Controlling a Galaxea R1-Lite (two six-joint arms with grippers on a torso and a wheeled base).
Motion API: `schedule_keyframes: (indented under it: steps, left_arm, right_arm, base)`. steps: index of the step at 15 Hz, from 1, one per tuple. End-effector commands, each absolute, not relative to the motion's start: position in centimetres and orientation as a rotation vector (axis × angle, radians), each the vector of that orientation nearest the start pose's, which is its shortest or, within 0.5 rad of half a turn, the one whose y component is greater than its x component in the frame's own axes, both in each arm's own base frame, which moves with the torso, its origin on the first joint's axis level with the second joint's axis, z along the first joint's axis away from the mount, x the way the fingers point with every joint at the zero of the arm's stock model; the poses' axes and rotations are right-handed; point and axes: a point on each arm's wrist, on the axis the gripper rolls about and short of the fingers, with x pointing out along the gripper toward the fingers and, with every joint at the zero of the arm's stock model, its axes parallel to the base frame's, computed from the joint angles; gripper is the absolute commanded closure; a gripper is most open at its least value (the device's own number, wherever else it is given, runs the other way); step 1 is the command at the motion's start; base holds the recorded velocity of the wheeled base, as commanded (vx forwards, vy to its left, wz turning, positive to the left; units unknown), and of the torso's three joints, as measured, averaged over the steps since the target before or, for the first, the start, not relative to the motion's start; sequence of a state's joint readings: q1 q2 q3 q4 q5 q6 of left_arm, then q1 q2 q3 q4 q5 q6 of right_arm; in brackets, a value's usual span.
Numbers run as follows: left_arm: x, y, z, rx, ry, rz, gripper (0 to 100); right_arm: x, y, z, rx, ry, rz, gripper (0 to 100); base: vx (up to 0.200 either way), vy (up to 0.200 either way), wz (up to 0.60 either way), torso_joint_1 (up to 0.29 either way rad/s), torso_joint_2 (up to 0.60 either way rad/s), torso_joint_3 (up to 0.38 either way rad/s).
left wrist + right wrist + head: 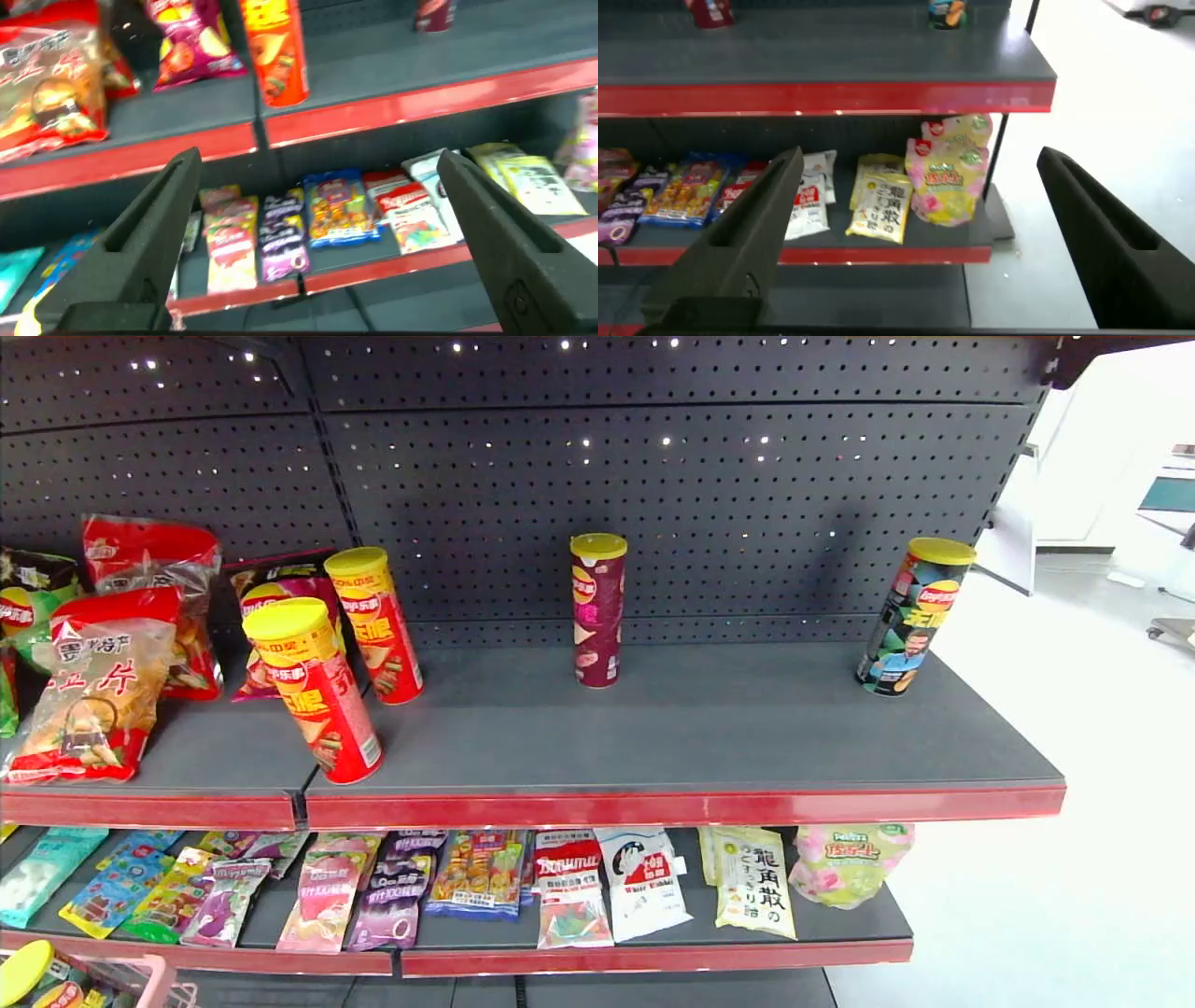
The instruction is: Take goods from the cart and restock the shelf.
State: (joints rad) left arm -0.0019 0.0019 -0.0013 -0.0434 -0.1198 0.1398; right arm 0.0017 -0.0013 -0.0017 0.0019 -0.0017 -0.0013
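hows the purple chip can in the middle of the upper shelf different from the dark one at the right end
Colour: the purple chip can is maroon with pink and yellow marks; the dark chip can is black with a figure in blue and green.
Place: the purple chip can stands mid-shelf; the dark chip can stands at the right end of the upper shelf.
Both are tall tubes with yellow lids, standing alone.

4 yellow-lidded cans (313, 691) stand upright on the upper shelf (709, 737). The pink cart (154, 978) shows at lower left.
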Motion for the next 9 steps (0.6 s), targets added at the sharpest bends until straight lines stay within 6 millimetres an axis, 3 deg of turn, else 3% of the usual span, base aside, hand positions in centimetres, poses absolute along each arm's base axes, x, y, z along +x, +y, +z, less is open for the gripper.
schedule_keyframes:
  steps: [1,9]
  left_arm:
    - [-2.31,-0.27,8.05,0.142,-0.053,-0.118,0]
    - [-2.31,-0.25,8.05,0.143,-0.053,-0.113,0]
  right_arm:
    - [-2.29,-0.01,7.57,0.0,0.0,0.002,0]
    - [-2.29,-0.01,7.57,0.0,0.0,0.002,0]
  base:
    - [0.0,0.0,0.6,0.017,0.01,0.007]
    - [0.0,0.0,0.6,0.006,0.0,0.001]
